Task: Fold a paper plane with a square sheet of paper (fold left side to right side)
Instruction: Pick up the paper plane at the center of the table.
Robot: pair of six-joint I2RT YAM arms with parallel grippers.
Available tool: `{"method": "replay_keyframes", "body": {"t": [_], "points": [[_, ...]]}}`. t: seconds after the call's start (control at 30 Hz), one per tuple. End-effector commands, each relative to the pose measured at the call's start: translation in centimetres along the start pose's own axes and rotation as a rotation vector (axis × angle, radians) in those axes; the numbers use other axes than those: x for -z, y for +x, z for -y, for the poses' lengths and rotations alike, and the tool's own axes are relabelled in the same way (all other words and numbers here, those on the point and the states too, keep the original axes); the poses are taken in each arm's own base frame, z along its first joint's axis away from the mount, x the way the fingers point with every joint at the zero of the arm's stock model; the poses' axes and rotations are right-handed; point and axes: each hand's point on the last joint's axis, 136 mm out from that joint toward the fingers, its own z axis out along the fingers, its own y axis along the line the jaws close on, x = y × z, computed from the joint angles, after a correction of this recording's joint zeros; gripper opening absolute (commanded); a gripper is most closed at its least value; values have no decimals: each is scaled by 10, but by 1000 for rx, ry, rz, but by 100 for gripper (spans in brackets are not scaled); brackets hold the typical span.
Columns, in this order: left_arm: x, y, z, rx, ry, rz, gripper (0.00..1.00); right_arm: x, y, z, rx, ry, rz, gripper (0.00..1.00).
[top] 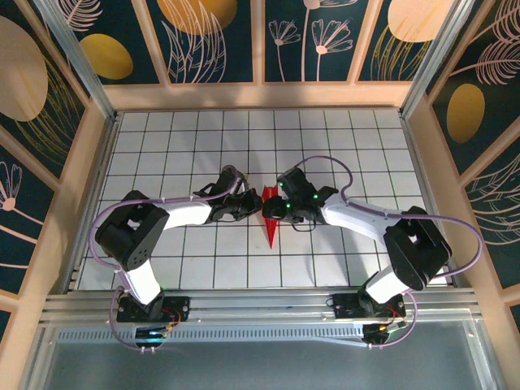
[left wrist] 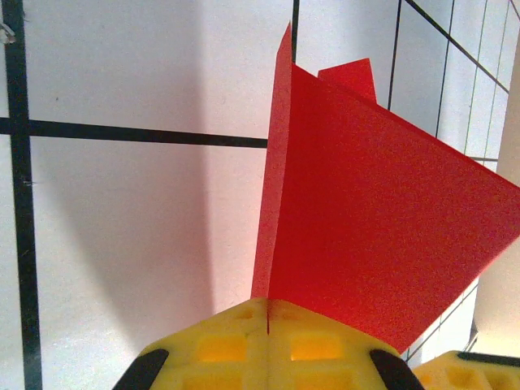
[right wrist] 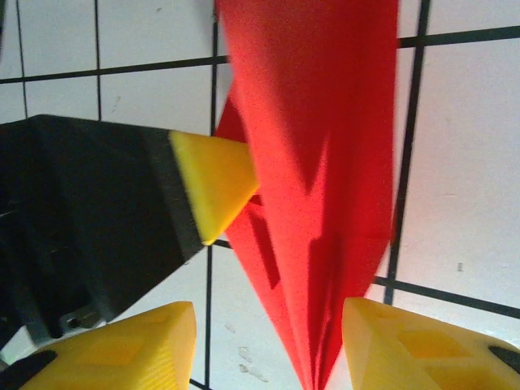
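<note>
The paper plane (left wrist: 366,236) is pinched in the pressed-together left gripper (left wrist: 268,321) — its narrow end is seen between the spread right gripper (right wrist: 268,341) fingers.

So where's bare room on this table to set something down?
Free: the far rows of the table, between the arms and back wall; also near tiles between the two bases. Crowded: the centre, where left gripper and right gripper meet at the paper plane.

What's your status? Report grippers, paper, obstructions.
Left gripper shut on the paper plane. Right gripper open, fingers either side of its narrow end. No obstruction seen.
</note>
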Motion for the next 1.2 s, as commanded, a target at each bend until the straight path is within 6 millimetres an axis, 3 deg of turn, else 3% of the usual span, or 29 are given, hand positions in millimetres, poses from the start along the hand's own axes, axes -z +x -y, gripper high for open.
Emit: {"method": "replay_keyframes", "body": {"t": [0.0,0.43,0.83,1.17], "points": [[1,0,4,15,11,5,0,2,-2,-8,6,0,9,51],[1,0,4,12,9,4,0,-14,4,0,1,29,-21,53],[-1,1,1,16,4,0,0,-26,11,10,0,77,-44,48],[-1,1,0,17,2,-1,0,-31,11,16,2,115,-40,36]]}}
